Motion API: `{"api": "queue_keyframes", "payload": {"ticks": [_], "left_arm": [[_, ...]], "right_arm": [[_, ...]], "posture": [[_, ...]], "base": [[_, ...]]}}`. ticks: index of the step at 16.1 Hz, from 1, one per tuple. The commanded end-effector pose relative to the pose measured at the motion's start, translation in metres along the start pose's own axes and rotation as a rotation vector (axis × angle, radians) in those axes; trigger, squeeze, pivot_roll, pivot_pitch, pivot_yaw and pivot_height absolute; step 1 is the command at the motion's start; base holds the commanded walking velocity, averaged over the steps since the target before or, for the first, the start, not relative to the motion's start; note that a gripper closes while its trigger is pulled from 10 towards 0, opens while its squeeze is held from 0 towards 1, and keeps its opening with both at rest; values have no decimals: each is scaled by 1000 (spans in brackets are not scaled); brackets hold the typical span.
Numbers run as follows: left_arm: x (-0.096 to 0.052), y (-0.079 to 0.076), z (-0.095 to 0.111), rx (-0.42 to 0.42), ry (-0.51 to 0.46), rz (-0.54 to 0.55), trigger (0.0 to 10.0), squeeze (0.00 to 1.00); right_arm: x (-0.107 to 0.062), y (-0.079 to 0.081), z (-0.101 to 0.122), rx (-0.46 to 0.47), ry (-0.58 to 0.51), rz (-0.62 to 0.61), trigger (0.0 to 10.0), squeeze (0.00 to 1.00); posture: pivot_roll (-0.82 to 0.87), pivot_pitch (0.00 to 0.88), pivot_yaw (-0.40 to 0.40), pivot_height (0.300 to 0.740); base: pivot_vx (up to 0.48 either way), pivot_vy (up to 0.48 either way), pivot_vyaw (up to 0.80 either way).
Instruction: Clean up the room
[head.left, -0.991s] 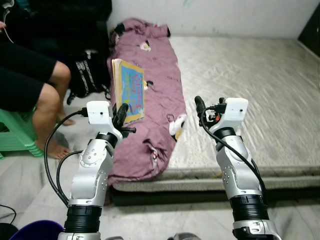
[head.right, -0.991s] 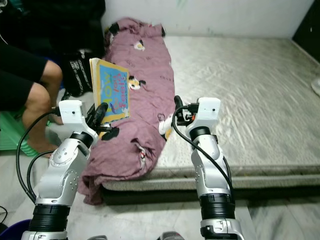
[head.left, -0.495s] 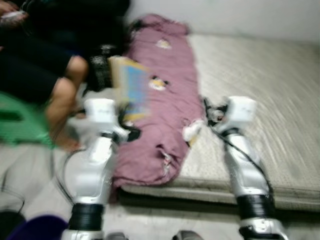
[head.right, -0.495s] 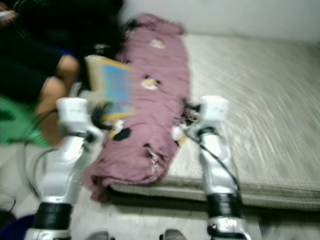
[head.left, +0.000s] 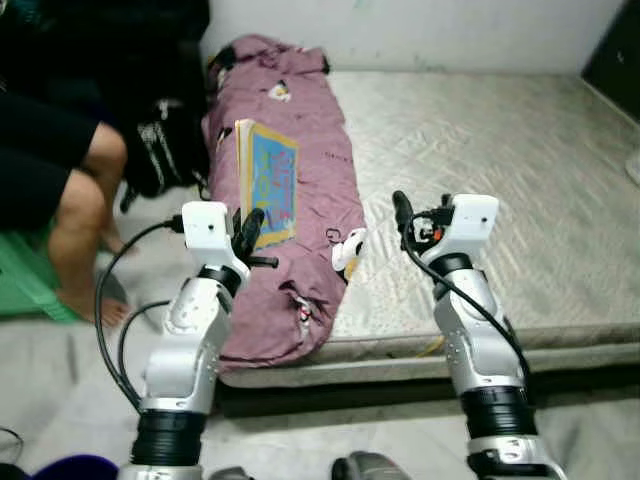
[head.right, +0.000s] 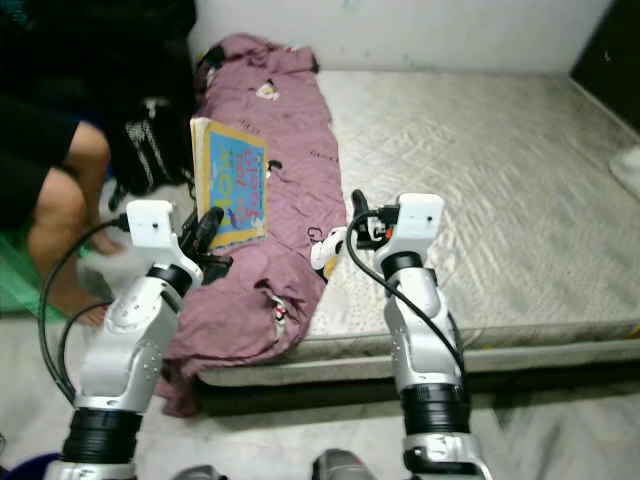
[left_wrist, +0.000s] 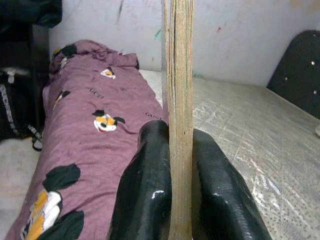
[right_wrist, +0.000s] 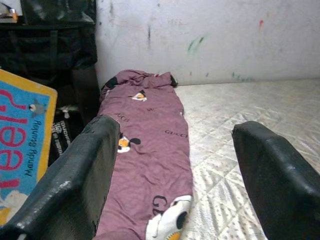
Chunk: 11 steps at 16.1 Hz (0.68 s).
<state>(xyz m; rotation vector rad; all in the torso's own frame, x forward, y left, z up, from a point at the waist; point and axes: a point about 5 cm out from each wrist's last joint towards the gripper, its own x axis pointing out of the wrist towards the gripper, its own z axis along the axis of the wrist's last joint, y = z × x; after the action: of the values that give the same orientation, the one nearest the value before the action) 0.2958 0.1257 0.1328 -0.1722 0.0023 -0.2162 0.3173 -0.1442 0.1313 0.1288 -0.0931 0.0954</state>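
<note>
Left gripper (head.left: 250, 235) is clamped on the book (head.left: 270, 185): wrist view shows both fingers (left_wrist: 145, 195) pressed flat against either side of the page block, book edge-on and upright between them. Book stands just ahead of the gripper, held by its lower edge, blue cover facing the right arm, hanging over the blanket (head.left: 300, 200). Can't tell if the book's lower edge touches the blanket.

Right gripper (head.left: 405, 215) is spread wide with nothing between the fingers (right_wrist: 80, 180). It hovers over the mattress (head.left: 480, 170), well apart from the book, with the blanket's near end just to its left. Straight ahead of it in the wrist view: the blanket running toward the wall (right_wrist: 200, 35), book cover visible at the side.

Blanket is a purple bundle with cartoon prints, lying lengthwise along the mattress's left edge, near end drooping off the front corner below the left gripper. Mattress sits on a dark bed base.

Left of the left gripper: a person's bare legs (head.left: 80, 210) on a green stool (head.left: 25, 285), and a black bag (head.left: 160, 150) between the legs and the blanket. Ahead of the right gripper, far corner of the mattress: a dark object (head.left: 615, 55) against the wall, too cropped to identify.
</note>
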Motion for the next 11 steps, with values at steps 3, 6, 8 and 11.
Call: {"api": "queue_keyframes", "payload": {"ticks": [3,6,8,11], "left_arm": [[1,-2,12,6,-62,-10,10000,0],[1,-2,13,4,-65,-12,10000,0],[1,-2,13,1,-65,-10,10000,0],[1,-2,14,-33,-75,-15,10000,0]], "right_arm": [[3,0,2,-7,-7,7,10000,0],[3,0,2,-9,-8,7,10000,0],[3,-1,2,-10,-7,5,10000,0],[1,-1,1,-10,-4,2,10000,0]], "posture": [[-39,0,-16,740],[-39,0,-16,740],[-40,0,-16,740],[-42,0,-15,740]], "base": [[0,-119,0],[0,-443,0],[0,-480,0],[0,-160,0]]}}
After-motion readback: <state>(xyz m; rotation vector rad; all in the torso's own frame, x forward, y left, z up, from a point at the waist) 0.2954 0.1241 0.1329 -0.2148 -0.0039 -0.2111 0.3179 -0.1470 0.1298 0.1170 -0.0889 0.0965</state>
